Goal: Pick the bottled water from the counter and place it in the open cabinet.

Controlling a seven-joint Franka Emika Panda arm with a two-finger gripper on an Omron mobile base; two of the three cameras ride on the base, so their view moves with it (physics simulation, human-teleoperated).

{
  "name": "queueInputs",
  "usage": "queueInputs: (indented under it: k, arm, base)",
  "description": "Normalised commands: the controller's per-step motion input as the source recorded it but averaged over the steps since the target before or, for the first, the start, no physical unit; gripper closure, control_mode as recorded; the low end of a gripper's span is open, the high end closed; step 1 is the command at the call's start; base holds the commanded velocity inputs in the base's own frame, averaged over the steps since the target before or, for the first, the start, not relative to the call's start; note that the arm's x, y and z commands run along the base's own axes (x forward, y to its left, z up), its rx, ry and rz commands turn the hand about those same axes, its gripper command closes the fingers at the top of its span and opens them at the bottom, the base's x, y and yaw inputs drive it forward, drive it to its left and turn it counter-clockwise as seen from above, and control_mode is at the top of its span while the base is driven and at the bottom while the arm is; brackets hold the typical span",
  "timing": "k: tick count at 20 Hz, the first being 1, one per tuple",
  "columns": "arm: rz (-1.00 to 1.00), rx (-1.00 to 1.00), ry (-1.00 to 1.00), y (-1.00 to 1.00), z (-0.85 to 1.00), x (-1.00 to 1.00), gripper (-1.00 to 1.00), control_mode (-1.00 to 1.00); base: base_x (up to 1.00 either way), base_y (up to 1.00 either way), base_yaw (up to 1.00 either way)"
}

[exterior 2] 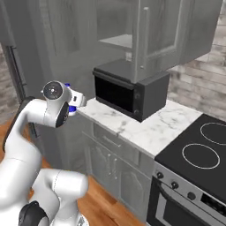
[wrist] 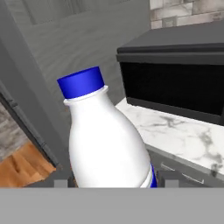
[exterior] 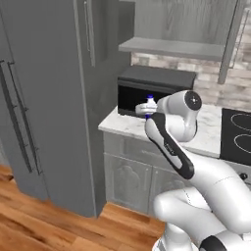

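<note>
Hand view, claw: the gripper (wrist: 116, 180) is grasping the bottled water (wrist: 107, 142), one dark tip either side of its lower body.
Bottle: off the counter (exterior: 122, 123), held in the air near the counter's left end, just in front of the black microwave (exterior: 153, 90).
Long axis: roughly upright, blue cap on top, leaning slightly.
Key relation: the open cabinet (exterior: 176, 48) lies above and to the right of the bottle, its shelf over the microwave; my judgement is that the move is up, then in.
Door: the cabinet door (exterior 2: 154, 33) stands open.
Surface: white marble, grey veins.
Room: cooktop (exterior 2: 203, 152) at right, tall grey unit (exterior: 46, 98) at left, wood floor (exterior: 59, 230).
</note>
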Motion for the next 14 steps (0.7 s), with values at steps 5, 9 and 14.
queueInputs:
  k: [5, 9, 14]
  arm:
    - [0.0, 0.0, 0.0, 0.0, 0.0, 0.0, 1.0, 1.0]
    - [0.0, 0.0, 0.0, 0.0, 0.0, 0.0, 1.0, 1.0]
    - [0.0, 0.0, 0.0, 0.0, 0.0, 0.0, 1.0, 1.0]
  base:
    - [0.41, 0.14, -0.49]
    - [0.23, 0.14, -0.52]
    - [0.25, 0.24, -0.52]
